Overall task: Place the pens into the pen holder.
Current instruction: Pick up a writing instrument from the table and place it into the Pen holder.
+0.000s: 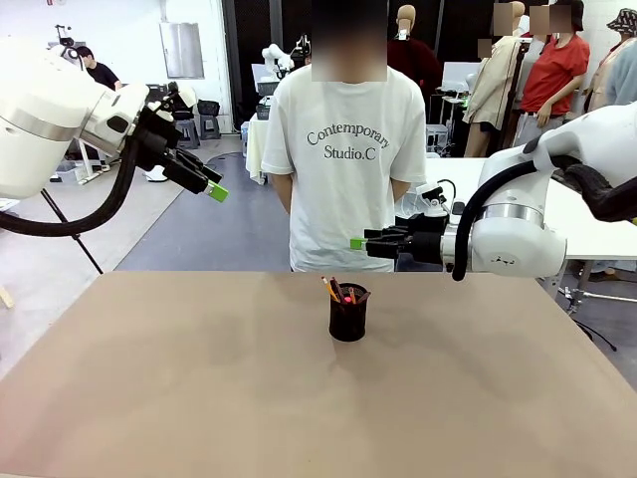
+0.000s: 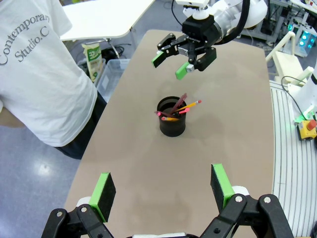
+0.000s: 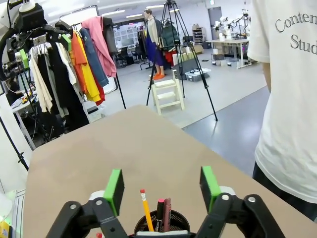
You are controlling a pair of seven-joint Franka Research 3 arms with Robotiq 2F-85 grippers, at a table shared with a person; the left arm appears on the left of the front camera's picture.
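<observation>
Okay, status:
pens point(image 1: 336, 290): all inside pen holder point(image 1: 348, 317), frame centre
left gripper point(image 1: 217, 189): jaws apart, empty, upper left
right gripper point(image 1: 356, 243): jaws apart, empty
risk: right gripper could tip holder if it sweeps low

Black mesh pen holder point(image 1: 348, 315) upright mid-table, several pens point(image 1: 336, 290) leaning inside
</observation>
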